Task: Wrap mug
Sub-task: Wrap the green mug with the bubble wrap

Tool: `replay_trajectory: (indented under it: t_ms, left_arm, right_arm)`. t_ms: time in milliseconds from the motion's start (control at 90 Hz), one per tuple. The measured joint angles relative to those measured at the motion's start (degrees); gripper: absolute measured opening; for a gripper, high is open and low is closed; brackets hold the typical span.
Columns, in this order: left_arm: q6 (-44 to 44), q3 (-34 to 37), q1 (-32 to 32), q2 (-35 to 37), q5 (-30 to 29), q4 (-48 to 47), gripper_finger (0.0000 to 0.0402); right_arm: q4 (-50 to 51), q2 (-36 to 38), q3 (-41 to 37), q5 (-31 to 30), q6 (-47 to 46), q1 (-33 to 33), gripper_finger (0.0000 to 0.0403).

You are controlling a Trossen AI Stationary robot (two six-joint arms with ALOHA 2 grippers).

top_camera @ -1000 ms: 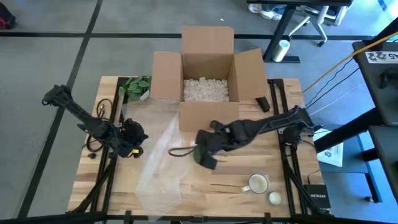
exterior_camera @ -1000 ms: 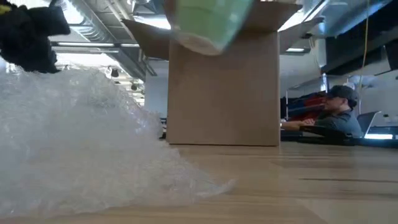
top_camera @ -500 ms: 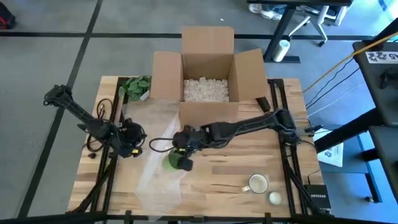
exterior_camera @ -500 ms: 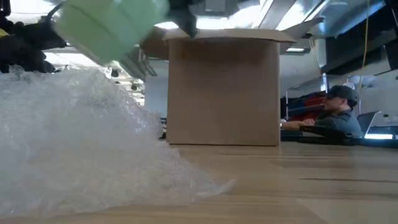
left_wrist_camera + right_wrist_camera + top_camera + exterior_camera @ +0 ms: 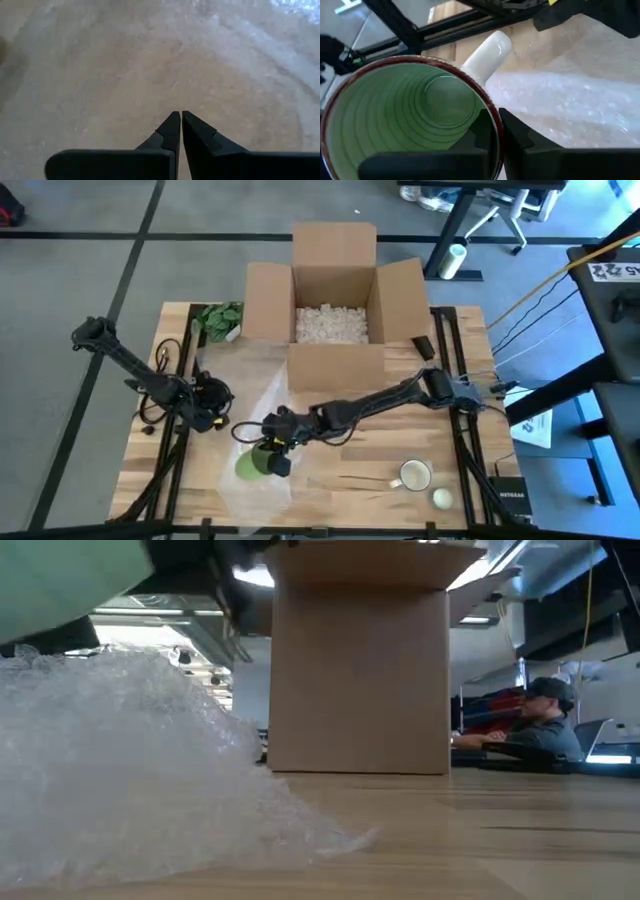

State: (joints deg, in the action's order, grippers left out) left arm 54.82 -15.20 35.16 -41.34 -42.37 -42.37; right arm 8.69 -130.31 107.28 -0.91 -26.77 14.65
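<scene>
A green mug with a red-brown rim and a white handle hangs over the near part of a clear bubble wrap sheet. My right gripper is shut on it. The low view shows the mug at the top left, above the wrap, which rises in a mound. My left gripper is shut at the wrap's left edge, and its wrist view shows the wrap beyond its fingers. My left gripper is at the bubble wrap's left edge with nothing between its shut fingers. That side of the sheet stands raised off the table. My right gripper holds the mug by its rim, one finger inside the mug and one outside. It reaches in from the table's right, slanting down. The mug is lifted clear and tilted, its handle away from the fingers.
An open cardboard box with white packing bits stands at the far middle. A green item lies far left. A white mug and a small round thing sit near right. A person sits beyond the table.
My right gripper has carried the green mug from the table's middle toward the left and near edges, out over the bubble wrap. The mug stays clear of the table.
</scene>
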Motion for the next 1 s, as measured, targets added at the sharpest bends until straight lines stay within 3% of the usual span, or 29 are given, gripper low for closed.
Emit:
replay_trajectory:
  t_ms: [122,389,567,822,1000]
  left_arm:
    - [0.3,0.0,0.0,0.0,-2.6,0.0,0.0]
    - [3.6,0.0,0.0,0.0,-1.7,-0.1,0.0]
    - [5.2,0.0,0.0,0.0,2.9,0.2,0.0]
    - [8.1,0.0,0.0,0.0,14.3,2.1,0.0]
    - [10.3,0.0,0.4,-0.2,21.0,8.7,0.0]
  right_arm:
    - [-1.4,-1.4,0.0,-0.2,-2.3,-0.1,0.0]
    - [3.3,-2.2,0.0,0.0,-6.2,0.9,0.0]
    - [8.6,-2.3,0.0,0.5,-7.8,1.8,0.0]
    - [20.1,-0.4,0.0,0.1,-9.3,3.2,0.0]
    - [30.3,2.1,0.1,-1.8,-10.9,4.6,0.0]
